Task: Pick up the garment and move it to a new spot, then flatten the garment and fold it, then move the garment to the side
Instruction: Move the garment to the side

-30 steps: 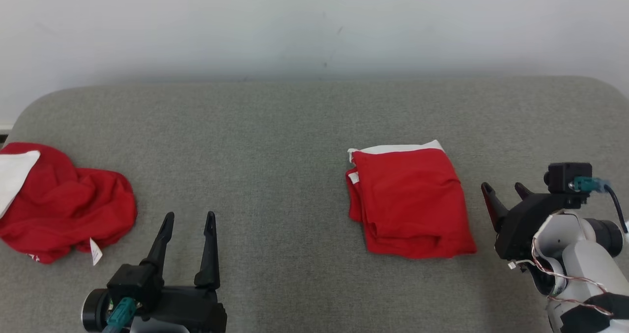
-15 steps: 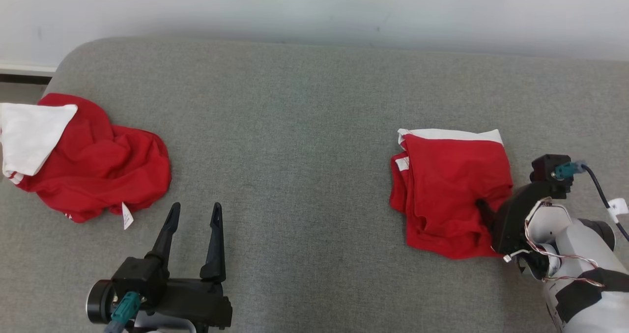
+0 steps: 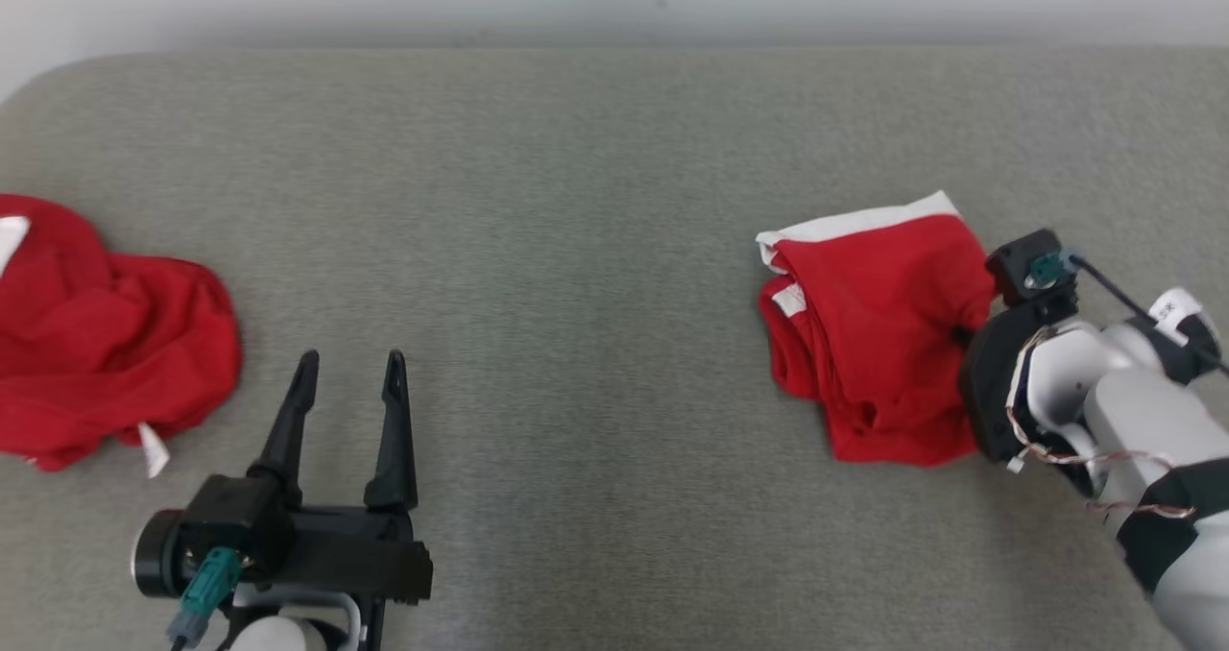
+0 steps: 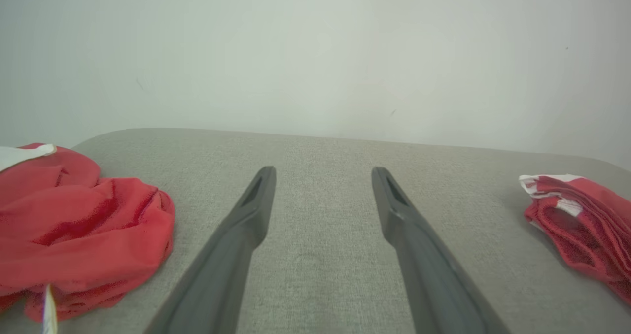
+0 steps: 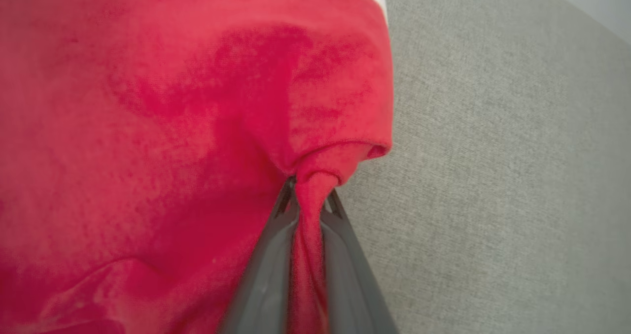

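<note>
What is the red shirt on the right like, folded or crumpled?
Folded: the shirt lies in stacked layers, with the right gripper pinching one edge.

The folded red garment [image 3: 879, 344] reads to me as soft matt knit cloth (faintly fuzzy up close) on a grey coarse-woven fabric surface [image 3: 576, 200]. Left of the garment, my left gripper [image 3: 350, 361] has smooth matt dark plastic fingers [image 4: 397, 216].

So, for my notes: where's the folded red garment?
Head view: the folded garment lies right on the grey surface, edge pinched by the right gripper; a crumpled red garment lies far left.
</note>
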`<state>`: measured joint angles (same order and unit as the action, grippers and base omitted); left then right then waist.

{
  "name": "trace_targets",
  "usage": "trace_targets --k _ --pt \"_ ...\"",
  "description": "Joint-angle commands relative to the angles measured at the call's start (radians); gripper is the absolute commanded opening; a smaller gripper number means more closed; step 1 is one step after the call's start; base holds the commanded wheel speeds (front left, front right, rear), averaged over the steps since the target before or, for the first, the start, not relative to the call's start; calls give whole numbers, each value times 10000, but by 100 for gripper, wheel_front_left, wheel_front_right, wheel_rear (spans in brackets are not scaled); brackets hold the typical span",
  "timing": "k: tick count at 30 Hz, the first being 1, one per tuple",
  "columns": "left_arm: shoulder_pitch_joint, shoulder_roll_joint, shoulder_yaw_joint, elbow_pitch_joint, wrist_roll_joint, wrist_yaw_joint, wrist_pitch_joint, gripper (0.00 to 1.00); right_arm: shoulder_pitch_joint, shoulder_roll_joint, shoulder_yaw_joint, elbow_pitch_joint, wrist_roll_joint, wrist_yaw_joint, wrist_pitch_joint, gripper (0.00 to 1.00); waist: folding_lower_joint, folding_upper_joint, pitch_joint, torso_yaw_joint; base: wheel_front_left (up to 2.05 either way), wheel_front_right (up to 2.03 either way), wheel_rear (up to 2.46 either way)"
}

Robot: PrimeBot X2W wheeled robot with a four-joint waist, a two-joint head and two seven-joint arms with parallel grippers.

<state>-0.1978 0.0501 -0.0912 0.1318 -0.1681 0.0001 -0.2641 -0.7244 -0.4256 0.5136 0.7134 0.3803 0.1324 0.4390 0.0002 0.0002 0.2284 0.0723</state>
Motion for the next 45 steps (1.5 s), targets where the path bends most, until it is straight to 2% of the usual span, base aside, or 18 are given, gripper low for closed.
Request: trace_targets --k 1,7,14,22,30,31,32,33,34,35,45 --pt "-215 8 33 -122 103 -30 -3 100 -281 -263 284 -150 96 -32 -133 0 -2 -2 588 -693 0 0 0" --pt "-669 150 81 -532 435 -270 -3 100 -1381 -1158 1052 -371 400 -32 -608 0 -2 -2 1391 -1776 0 0 0" --pt "-1235 186 -57 -971 736 -513 -3 100 -2232 -1926 946 171 467 -32 -1522 0 -2 -2 2139 -2680 0 0 0" --pt "-1592 243 -188 -1140 952 -689 -3 100 -2641 -2542 138 825 11 -32 -2692 0 -2 -2 2611 -3087 0 0 0" --pt "-1574 280 -242 -1029 963 -794 -3 100 -2707 -2575 -449 1298 -625 -32 -3452 0 -2 -2 2586 -3097 0 0 0" --pt "-1548 273 -250 -1008 941 -774 -3 100 -2699 -2574 -508 1362 -741 -32 -3543 7 -2 -2 2551 -3064 0 0 0" --pt "-1524 265 -251 -990 914 -771 -3 100 -2672 -2582 -509 1387 -863 -32 -3637 30 -2 -2 2519 -3023 0 0 0" --pt "-1502 254 -264 -970 892 -768 -3 100 -2648 -2604 -528 1420 -1009 -32 -3766 35 -2 -2 2478 -2965 0 0 0" --pt "-1474 242 -264 -967 875 -748 -3 100 -2639 -2600 -577 1473 -1116 -32 -3853 65 -2 -2 2449 -2918 0 0 0" --pt "-1451 231 -260 -970 855 -731 -3 100 -2631 -2597 -629 1549 -1241 -32 -3905 100 -2 -2 2408 -2857 0 0 0" --pt "-986 106 -99 -922 584 -538 -2 100 -2076 -2164 -1470 1580 -2241 -32 -5043 100 -2 -2 1447 -2065 0 0 0"
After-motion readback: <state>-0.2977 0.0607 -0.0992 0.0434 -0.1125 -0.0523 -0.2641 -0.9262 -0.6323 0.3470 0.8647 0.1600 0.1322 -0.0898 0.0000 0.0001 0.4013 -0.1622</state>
